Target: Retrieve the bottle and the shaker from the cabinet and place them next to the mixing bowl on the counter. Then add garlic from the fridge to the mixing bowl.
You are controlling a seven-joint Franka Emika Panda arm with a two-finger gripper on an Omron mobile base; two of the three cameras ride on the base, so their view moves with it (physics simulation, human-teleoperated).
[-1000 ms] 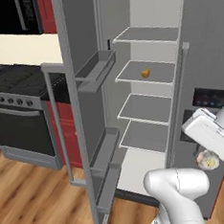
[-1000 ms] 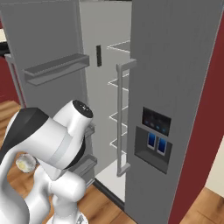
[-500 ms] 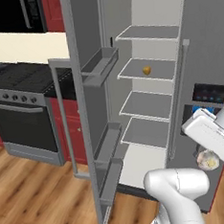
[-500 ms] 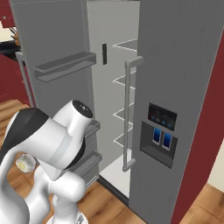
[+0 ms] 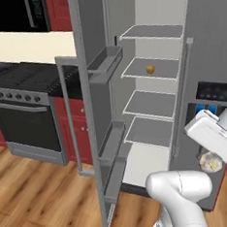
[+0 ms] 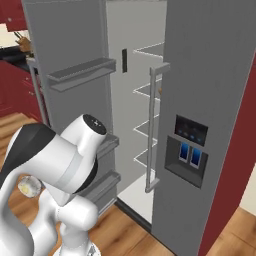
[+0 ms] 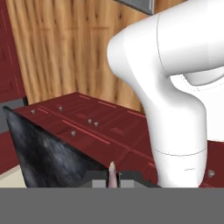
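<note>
A pale garlic bulb (image 5: 210, 163) hangs under the white hand at the lower right of the left base view, and my gripper (image 5: 207, 158) is shut on it. The same garlic (image 6: 29, 186) sits low on the left of the right base view, at my gripper (image 6: 25, 182). In the hand view its pinkish tip (image 7: 112, 171) pokes up between the fingertips of my gripper (image 7: 113, 180). The fridge (image 5: 153, 97) stands open ahead, with a small tan round item (image 5: 150, 69) on its second shelf. The bottle, the shaker and the mixing bowl are out of view.
The fridge's open left door (image 5: 98, 112) with its bins juts toward me. Its right door (image 6: 200, 125), which carries a dispenser, is shut. A stove with an oven (image 5: 23, 113) stands to the left on a wood floor. Red drawers (image 7: 87, 127) and a dark counter slab (image 7: 43, 153) appear in the hand view.
The whole scene has slid to the right in both base views, so the camera has moved. The arm keeps its pose with the garlic still held.
</note>
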